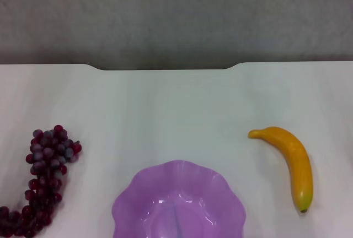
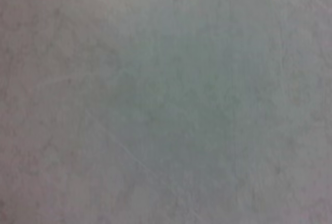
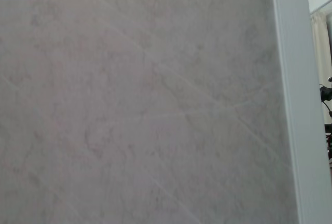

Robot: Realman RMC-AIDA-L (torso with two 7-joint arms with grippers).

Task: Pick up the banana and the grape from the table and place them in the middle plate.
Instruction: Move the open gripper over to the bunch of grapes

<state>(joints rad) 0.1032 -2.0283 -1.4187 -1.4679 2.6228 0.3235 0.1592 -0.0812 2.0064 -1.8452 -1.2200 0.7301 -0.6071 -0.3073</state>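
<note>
In the head view the banana (image 1: 290,163) lies on the white table (image 1: 176,111) at the right, its greenish tip toward the near edge. The bunch of dark red grapes (image 1: 44,177) lies at the left, trailing toward the near left corner. The light purple scalloped plate (image 1: 132,205) sits between them at the near edge, empty and partly cut off. Neither gripper shows in any view. The two wrist views show a plain grey surface.
The table's far edge has a shallow notch (image 1: 168,67) with grey floor beyond it. A pale vertical edge (image 3: 295,105) crosses the right wrist view, with dark objects (image 3: 327,120) past it.
</note>
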